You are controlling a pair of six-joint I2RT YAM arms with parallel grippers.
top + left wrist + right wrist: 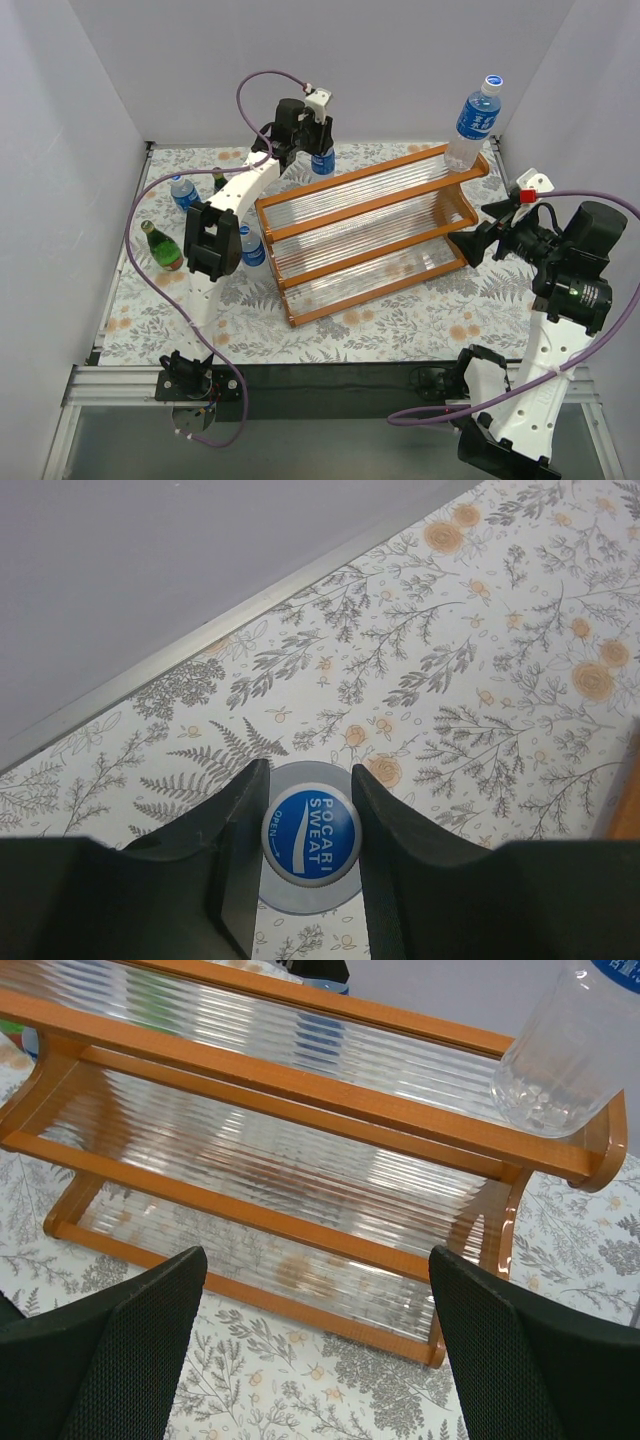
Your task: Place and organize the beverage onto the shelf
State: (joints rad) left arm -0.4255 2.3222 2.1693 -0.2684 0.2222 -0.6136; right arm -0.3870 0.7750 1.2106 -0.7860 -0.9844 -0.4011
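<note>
Shelf (370, 230) on table (400, 320); upright bottle (472, 125) on top tier's right end. Left of shelf: two plastic bottles (183, 192) (252, 247), two glass bottles (160, 247) (218, 180). Behind shelf: gripped bottle (322, 160) in left gripper (310, 790).

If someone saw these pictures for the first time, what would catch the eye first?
The orange-brown shelf in the middle, with one clear bottle standing on the right end of its top tier. Behind the shelf's left end, the left pincer grips a second bottle, blue cap up. The right pincer is open, facing the shelf's right side.
</note>
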